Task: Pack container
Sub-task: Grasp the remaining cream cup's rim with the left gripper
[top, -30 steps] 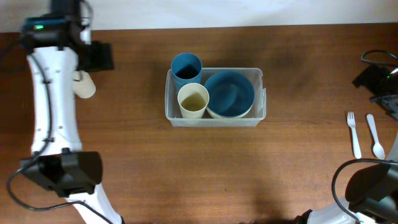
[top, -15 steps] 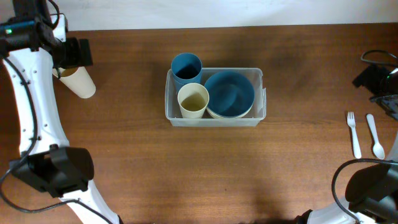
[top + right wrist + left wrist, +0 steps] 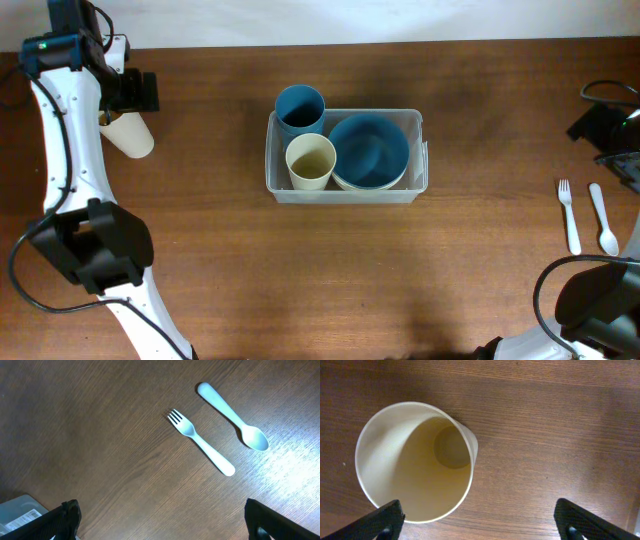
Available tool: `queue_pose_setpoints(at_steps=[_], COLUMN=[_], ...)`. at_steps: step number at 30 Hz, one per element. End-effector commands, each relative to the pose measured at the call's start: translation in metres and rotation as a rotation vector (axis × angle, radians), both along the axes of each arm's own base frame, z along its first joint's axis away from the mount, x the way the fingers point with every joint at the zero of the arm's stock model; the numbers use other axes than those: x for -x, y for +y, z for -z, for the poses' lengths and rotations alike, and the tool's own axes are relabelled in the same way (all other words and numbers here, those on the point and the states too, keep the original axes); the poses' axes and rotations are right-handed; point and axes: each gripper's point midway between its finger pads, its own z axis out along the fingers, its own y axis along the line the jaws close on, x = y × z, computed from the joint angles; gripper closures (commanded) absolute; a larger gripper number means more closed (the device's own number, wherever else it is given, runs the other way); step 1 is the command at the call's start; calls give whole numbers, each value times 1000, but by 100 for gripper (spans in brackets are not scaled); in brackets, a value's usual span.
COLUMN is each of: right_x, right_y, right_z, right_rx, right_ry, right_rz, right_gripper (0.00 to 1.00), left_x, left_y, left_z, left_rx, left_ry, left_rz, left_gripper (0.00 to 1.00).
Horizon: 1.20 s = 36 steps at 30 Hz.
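1. Overhead view: the clear, translucent rectangular plastic container (image 3: 346, 195) sits near the middle of the brown wooden table (image 3: 300, 280), long side running left to right.
2. Inside it, a round blue bowl (image 3: 369, 150) fills the right part. A cream plastic cup (image 3: 311, 160) stands upright in the left part, touching the bowl's edge.
3. A tall blue cup (image 3: 299, 108) stands upright just behind the cream one, its mouth overlapping the container's far rim in this view.
4. A second cream cup (image 3: 130, 135) is on the table well left of the container, standing upright, partly under the left arm.
5. Left wrist view: the left gripper (image 3: 481, 521) has its fingers spread wide and grips nothing. That second cup's open mouth (image 3: 415, 462) faces the camera, close by one fingertip.
6. Right wrist view: the right gripper (image 3: 167, 522) is also spread wide and empty, above bare wood.
7. A white plastic fork (image 3: 200, 442) and a white plastic spoon (image 3: 232, 416) lie side by side, apart from each other, near the table's right edge.
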Motion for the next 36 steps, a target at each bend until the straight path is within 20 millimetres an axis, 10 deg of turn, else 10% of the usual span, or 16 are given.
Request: queue_pose_setpoints(at_steps=[1, 20, 26, 36], right_x=[1, 1, 1, 1], right_y=[0, 0, 0, 0], right_z=[2, 2, 2, 2], right_rx=[-5, -5, -6, -5], right_ry=[6, 6, 5, 6], right_rz=[11, 11, 11, 11], right_gripper=[1, 1, 1, 1], left_x=[-4, -9, -8, -8], left_y=[1, 2, 2, 2], left_z=[2, 59, 60, 51], left_rx=[-5, 23, 25, 33], left_ry=[-1, 112, 117, 104], left_rz=[35, 36, 35, 2], left_gripper=[4, 6, 60, 98])
